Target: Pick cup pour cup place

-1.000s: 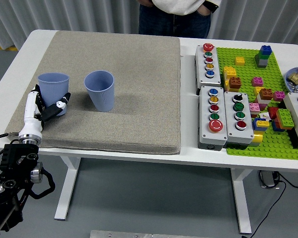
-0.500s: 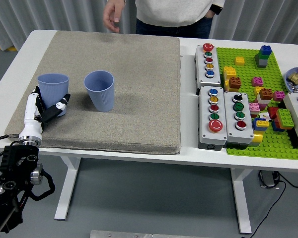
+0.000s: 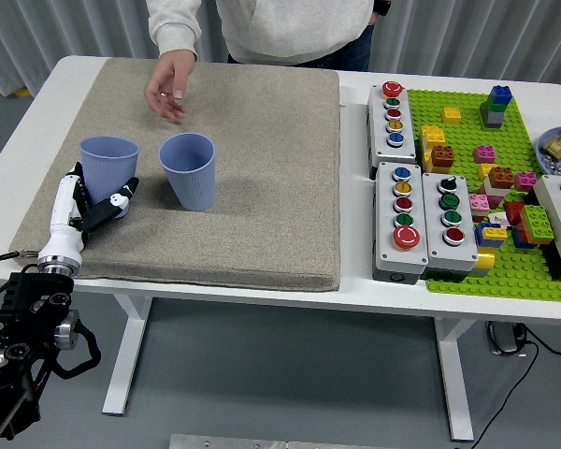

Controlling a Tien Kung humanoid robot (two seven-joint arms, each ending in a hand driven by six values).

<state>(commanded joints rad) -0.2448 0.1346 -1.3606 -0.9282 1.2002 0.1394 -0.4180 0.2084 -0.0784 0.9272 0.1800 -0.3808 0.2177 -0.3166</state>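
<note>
The left cup (image 3: 108, 170) stands upright on the grey mat (image 3: 262, 168) near its left edge, with the robot's left hand (image 3: 92, 208) wrapped round its lower part, fingers clamped on the wall from the near side. Half a second ago this cup sat a touch further left; it has now shifted slightly right, but not up. The second cup (image 3: 188, 170) stands just beside it to the right, upright and apart from it, unchanged and ready to receive the pour.

The bigger change is at the far side of the table: a person's hand (image 3: 167, 90), which was at the mat's far edge a moment ago, has now reached in over the mat and hangs loosely above and behind the two cups, touching neither. If it comes lower it could get in the way of the tilt. The right hand is not in view. The button boxes (image 3: 400, 220) and brick plate (image 3: 505, 187) lie well apart to the right
</note>
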